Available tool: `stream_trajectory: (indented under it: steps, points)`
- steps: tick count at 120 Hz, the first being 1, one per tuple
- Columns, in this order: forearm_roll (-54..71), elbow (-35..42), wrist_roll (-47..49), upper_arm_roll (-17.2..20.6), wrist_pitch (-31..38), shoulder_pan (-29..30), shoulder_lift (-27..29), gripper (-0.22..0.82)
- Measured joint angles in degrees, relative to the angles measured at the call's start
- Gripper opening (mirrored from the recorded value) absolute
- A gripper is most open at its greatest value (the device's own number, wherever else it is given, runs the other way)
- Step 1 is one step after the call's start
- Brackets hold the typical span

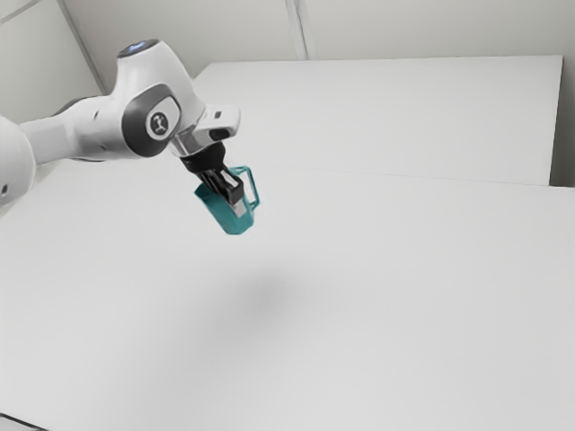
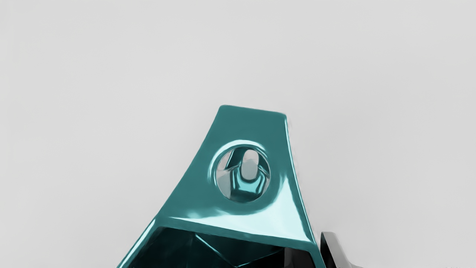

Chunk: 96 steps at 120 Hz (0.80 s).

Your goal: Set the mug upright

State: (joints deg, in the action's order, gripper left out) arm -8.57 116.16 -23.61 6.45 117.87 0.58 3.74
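Note:
High above the table, my gripper is shut on the teal mug, which hangs tilted in the air with its handle toward the exterior view's right. From the wrist view, the mug turns its open mouth toward my hand, and its pierced handle part extends away beyond the rim. The gripper pinches the mug's wall there, one finger inside the mouth and the other against the outside. The lower part of the mug is hidden in that view.
The white table spreads out below the mug, with a soft shadow on it beneath the hand. A pale wall panel rises behind the table. At the exterior view's bottom left corner is a dark edge strip.

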Motion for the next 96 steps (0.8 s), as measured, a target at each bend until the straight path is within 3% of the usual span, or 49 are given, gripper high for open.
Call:
stream_trajectory:
  steps: [24, 75, 96]
  points:
    - [7.32, -1.49, 3.55, -1.31, -1.39, 0.89, -2.8, -0.17]
    - [9.16, 6.5, 9.46, -0.91, 5.09, 2.69, -5.43, -0.17]
    - [9.24, 6.6, 11.08, -0.75, 6.68, -0.16, -8.41, -0.17]
